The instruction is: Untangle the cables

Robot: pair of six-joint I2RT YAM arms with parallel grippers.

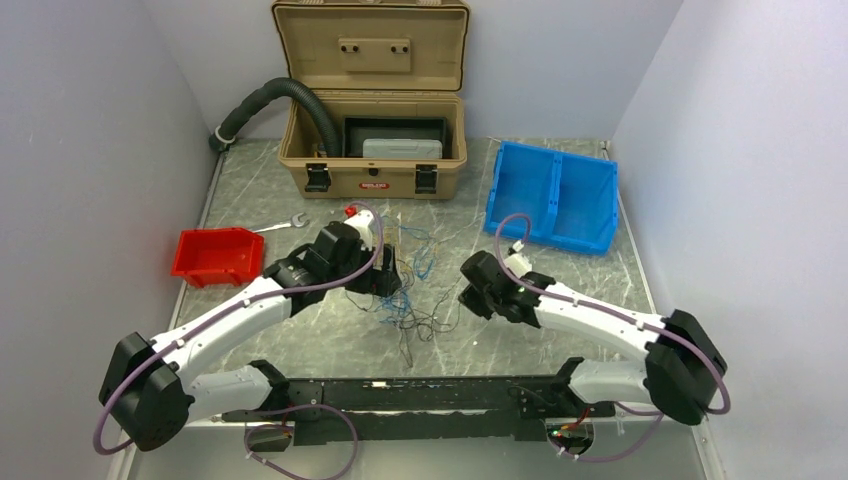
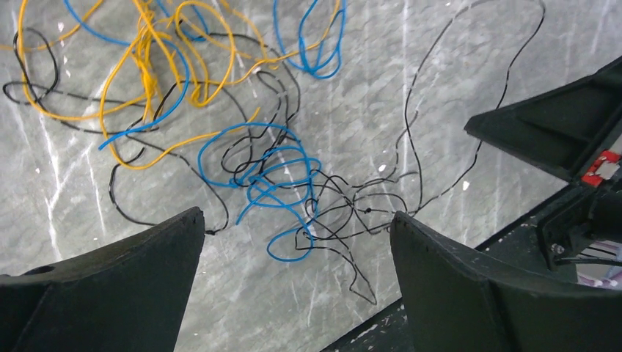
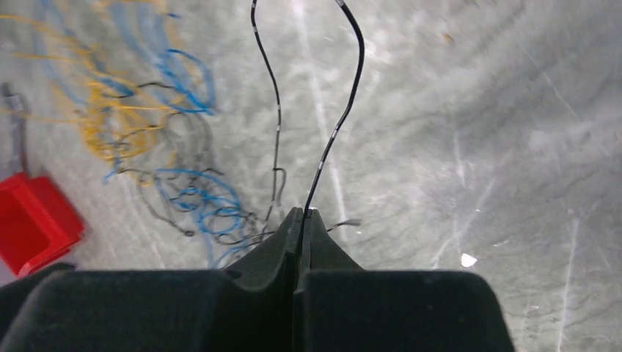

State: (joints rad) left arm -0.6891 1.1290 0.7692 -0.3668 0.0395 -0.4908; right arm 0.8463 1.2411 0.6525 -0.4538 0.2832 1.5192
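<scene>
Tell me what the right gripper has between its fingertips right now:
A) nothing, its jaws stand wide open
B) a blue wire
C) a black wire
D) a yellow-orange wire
C: in the right wrist view the right gripper is shut, and a thin black wire runs up and away from between its closed tips.

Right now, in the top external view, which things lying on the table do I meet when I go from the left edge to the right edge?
red bin → wrench → cables → blue bin
</scene>
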